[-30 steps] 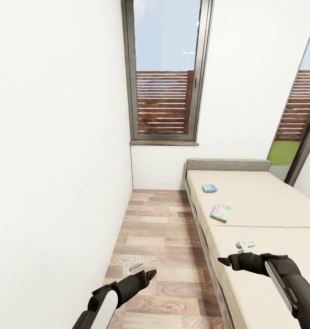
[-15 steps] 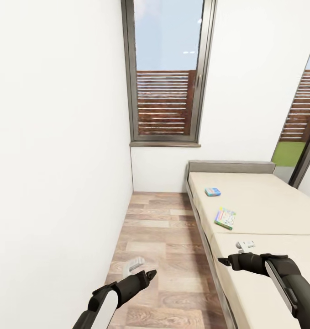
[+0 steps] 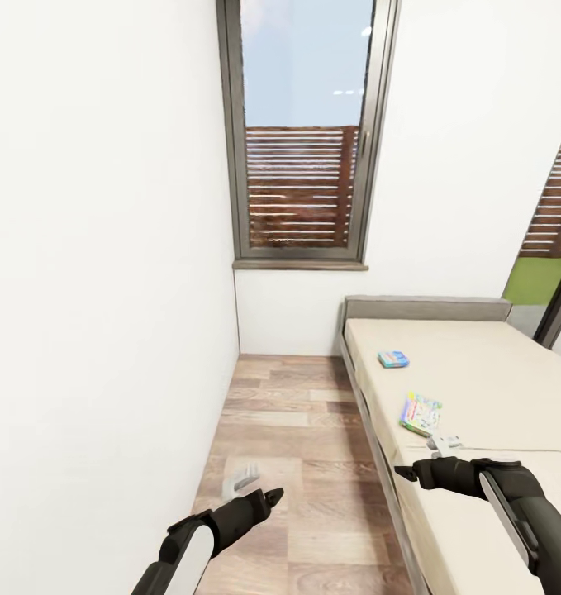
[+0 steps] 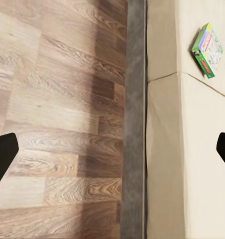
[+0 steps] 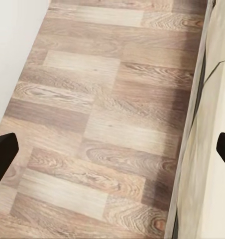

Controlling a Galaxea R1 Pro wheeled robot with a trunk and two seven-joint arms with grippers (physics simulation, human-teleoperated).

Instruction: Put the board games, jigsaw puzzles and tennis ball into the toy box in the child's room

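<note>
Two board games (image 3: 421, 413) (one blue (image 3: 392, 359)) lie on the bed (image 3: 495, 372).

Cam/base moves fwd & turns a bit left: window (image 3: 305, 132), bed (image 3: 478, 388) and both board games, blue one (image 3: 393, 359) + multicolour one (image 3: 421, 413), slide down-right in head view. Multicolour game now just by right gripper (image 3: 442, 445). Arms keep same pose.

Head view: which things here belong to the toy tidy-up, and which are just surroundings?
Part of the job:
- blue board game lying on the bed
- green board game nearer the robot, also on the bed
- left gripper and right gripper, both empty

Just surroundings:
- window
- wooden floor
- white wall
</note>
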